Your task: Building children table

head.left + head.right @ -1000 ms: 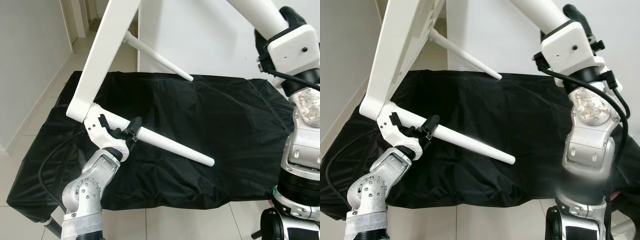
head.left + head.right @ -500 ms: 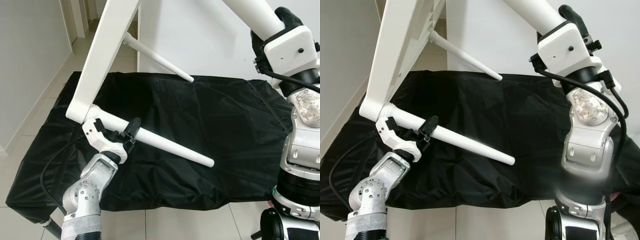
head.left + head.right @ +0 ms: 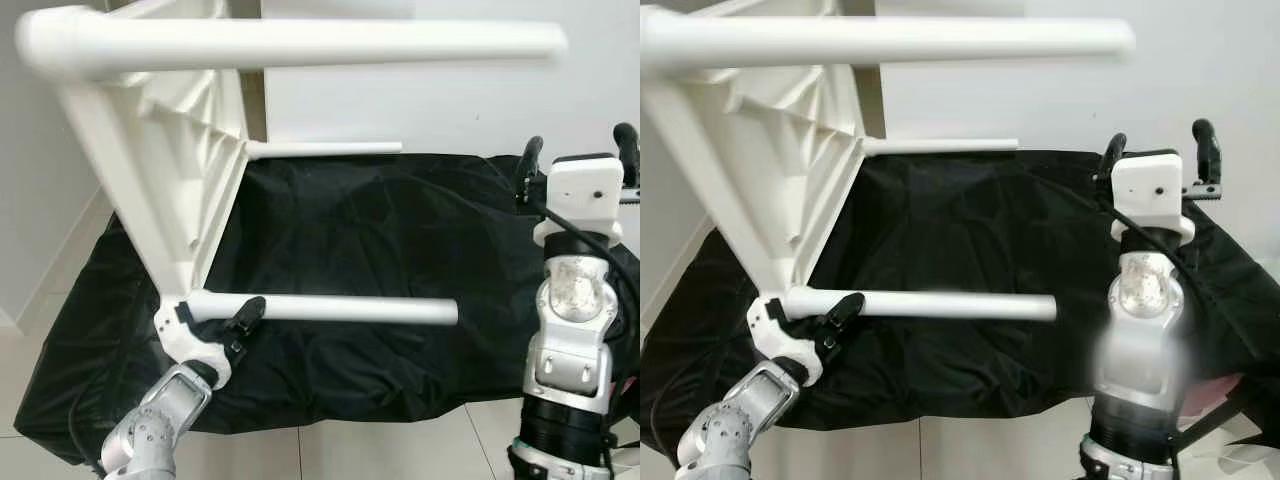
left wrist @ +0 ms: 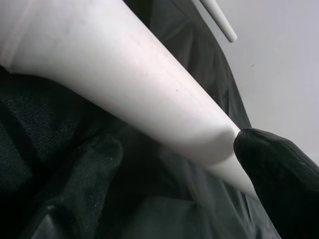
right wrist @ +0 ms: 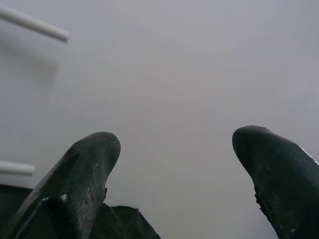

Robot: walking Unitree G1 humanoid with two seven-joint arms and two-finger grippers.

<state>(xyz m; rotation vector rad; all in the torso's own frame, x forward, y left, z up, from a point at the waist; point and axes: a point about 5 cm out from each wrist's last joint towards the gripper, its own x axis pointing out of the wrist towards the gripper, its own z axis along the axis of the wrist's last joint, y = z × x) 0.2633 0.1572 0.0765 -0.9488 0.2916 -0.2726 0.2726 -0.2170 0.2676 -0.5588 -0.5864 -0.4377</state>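
While the white children's table stands tipped on its side over the black-draped surface, its ribbed underside faces right and its legs jut out horizontally. The left end effector is open at the lower near leg close to where it meets the tabletop corner. A far leg points right above the cloth, and another leg crosses the top of the head views. The right end effector is raised on the right, fingers spread wide and holding nothing, aimed at the pale wall, seemingly free for the next grip.
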